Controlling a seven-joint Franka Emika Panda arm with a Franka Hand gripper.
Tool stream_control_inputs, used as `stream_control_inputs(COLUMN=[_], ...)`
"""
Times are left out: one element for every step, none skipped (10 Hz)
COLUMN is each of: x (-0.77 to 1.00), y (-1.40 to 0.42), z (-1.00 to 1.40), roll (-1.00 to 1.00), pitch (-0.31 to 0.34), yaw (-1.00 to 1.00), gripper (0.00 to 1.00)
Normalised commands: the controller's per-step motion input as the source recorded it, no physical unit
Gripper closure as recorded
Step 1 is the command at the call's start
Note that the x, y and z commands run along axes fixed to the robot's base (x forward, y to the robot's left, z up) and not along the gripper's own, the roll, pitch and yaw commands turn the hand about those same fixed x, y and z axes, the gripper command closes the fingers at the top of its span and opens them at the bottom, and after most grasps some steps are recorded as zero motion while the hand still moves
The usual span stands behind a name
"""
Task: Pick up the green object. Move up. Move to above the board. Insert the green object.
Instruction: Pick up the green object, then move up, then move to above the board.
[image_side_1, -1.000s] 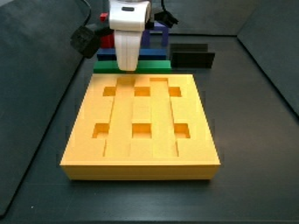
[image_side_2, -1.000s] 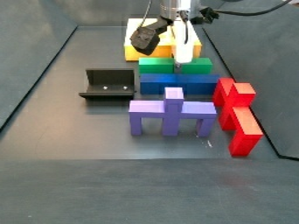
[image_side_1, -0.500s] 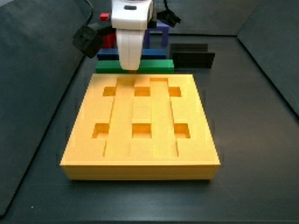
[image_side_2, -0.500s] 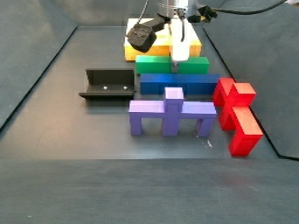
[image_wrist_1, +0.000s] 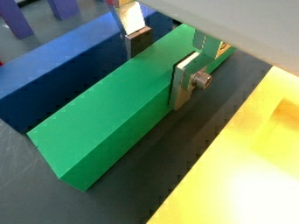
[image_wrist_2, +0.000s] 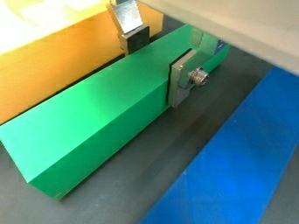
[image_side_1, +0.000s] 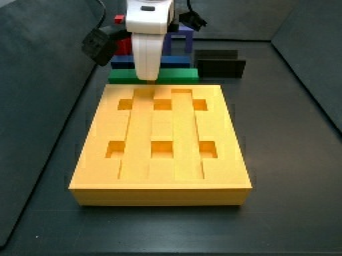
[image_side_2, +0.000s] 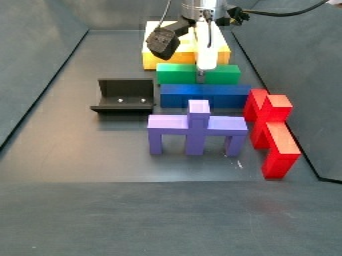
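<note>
In a side view the red piece (image_side_2: 271, 130) and the purple piece (image_side_2: 198, 131) stand nearest on the dark bench (image_side_2: 94, 190). The dark fixture (image_side_2: 123, 97) sits off to one side of them. Behind the purple piece lies the blue bar (image_side_2: 202, 96). Right behind that, not touching it, lies the green object (image_side_2: 198, 75). The board (image_side_2: 158, 36) is farthest back, and much of it shows on both sides of the arm.

In a side view from the far end, the board (image_side_1: 163, 140) is in front and fills the middle of the picture. There the green object (image_side_1: 182, 72) is only a thin strip behind the board's far edge. The arm hides its middle.

The green object lies flat between the board and the blue bar. Its long side runs along the board's short edge, side by side with the blue bar.

The pincer (image_wrist_1: 163, 58) is down over the middle of the green object. One finger (image_wrist_1: 187, 77) is on the side facing the board, and one finger (image_wrist_1: 136, 22) is on the side facing the blue bar (image_wrist_1: 59, 63). In a wrist view the fingers (image_wrist_2: 184, 74) look pressed flat on both long sides of the green object (image_wrist_2: 103, 119), so the pincer is pinching it. The top of the pincer is cut off in both wrist views. I cannot tell if the green object is off the bench.
</note>
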Motion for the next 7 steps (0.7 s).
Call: stream_control_inputs(x=[0.0,0.0,-0.03,-0.06,-0.02,0.0,-0.01], y=[0.0,0.0,-0.03,-0.03,-0.01,0.0,0.0], z=[0.0,0.83,0.77,0.49,0.22,1.4,1.4], roll=[0.0,0.0,-0.01,-0.04,-0.06,0.0,0.0], pitch=[0.0,0.0,0.031,0.047,0.028,0.0,0.007], yaw=[0.0,0.0,-0.01,0.0,0.0,0.0,0.0], gripper=[1.0,1.0,1.0,1.0,1.0,1.0,1.0])
